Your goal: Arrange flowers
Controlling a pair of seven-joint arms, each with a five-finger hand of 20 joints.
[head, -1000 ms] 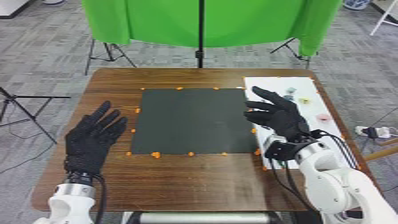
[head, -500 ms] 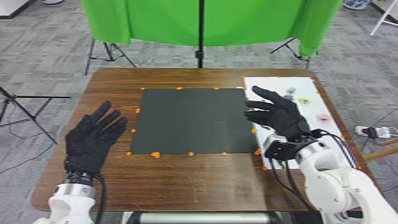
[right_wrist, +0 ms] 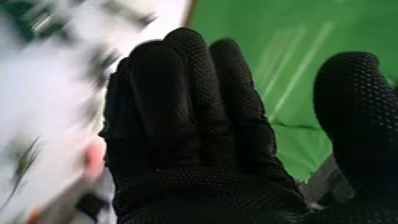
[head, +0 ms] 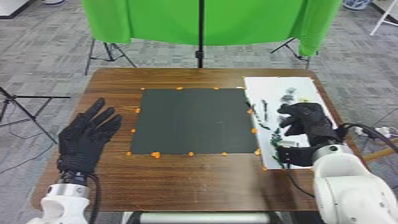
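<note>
The flowers [head: 289, 94] lie on the white sheet [head: 266, 85] along the right side of the worktop [head: 191, 187], greyish heads toward the far end and dark green stems [head: 275, 136] nearer and along the sheet's left part. The right wrist view gives a blurred pink bloom [right_wrist: 93, 160] near a thin green sprig [right_wrist: 25, 162]. Over the sheet, beside the stems, is the right robot hand [head: 306, 120], its fingers curling and pressed together, the thumb standing well apart from them. Left of the sheet comes the dark mat [head: 194, 120], in the middle of the worktop, with orange marks [head: 155, 155] round its edges. Beyond that, over the worktop's left side, the left robot hand [head: 83, 142] is open, fingers slightly spread and pointing toward the far edge. Past the far edge hang the green cloth [head: 151, 22] and, in front of it, an upright black pole [head: 201, 35].
</note>
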